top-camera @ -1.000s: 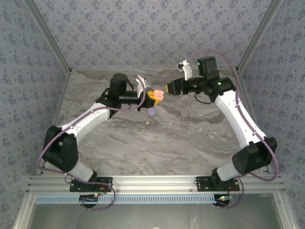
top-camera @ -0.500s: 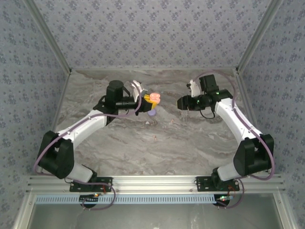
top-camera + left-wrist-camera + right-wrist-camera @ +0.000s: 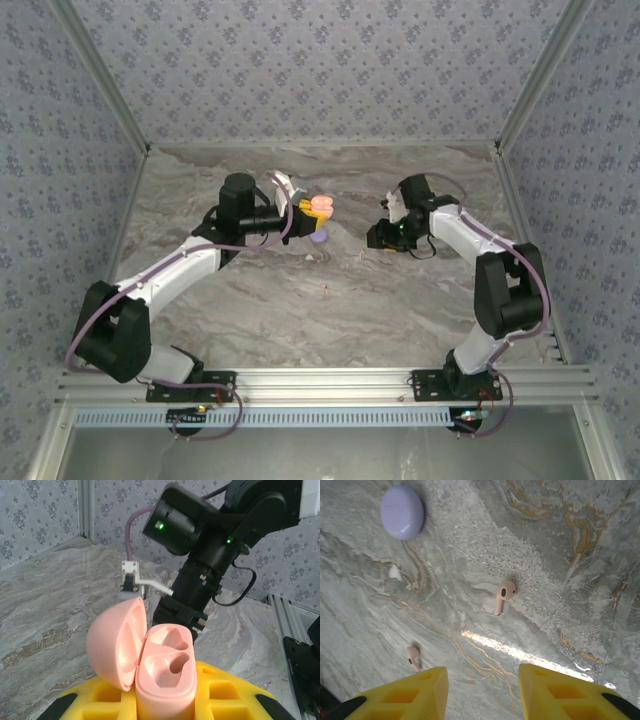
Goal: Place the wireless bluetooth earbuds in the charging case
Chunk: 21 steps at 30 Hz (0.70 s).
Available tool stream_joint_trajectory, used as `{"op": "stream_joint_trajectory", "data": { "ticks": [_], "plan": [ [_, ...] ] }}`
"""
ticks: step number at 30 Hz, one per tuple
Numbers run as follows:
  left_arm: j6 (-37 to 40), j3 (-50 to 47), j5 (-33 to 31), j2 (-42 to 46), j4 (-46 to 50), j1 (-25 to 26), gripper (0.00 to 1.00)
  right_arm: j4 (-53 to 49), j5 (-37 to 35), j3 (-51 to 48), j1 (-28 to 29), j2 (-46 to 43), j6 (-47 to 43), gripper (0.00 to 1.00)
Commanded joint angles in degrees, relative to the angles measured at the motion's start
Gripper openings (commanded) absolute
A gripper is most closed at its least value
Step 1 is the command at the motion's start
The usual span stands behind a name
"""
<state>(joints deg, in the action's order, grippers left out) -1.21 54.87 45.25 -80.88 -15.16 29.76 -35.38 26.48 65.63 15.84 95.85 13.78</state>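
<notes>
The left jaws are found closed on the pink charging case (image 3: 165,680), which is held off the bench (image 3: 560,555) with its lid swung open. The right jaws are held apart and empty above two pale pink earbuds (image 3: 502,596) lying on the bench, with a lilac disc (image 3: 402,512) noted nearby

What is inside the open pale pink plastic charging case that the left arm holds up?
Two moulded sockets in the pale pink plastic charging case, both empty; its hinged lid is hollow too. The case's lower body is covered by the yellow jaws.
</notes>
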Motion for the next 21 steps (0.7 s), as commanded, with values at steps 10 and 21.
{"op": "stream_joint_trajectory", "data": {
  "ticks": [10,21],
  "plan": [
    [-0.2,-0.3,-0.9,2.1,-0.7,0.6,0.06,0.7,-0.8,4.1,1.8,8.3,0.9,0.37],
    [-0.2,-0.5,-1.1,2.2,-0.6,0.6,0.05,0.5,-3.5,8.6,3.3,13.5,2.4,0.37]
  ]
}}
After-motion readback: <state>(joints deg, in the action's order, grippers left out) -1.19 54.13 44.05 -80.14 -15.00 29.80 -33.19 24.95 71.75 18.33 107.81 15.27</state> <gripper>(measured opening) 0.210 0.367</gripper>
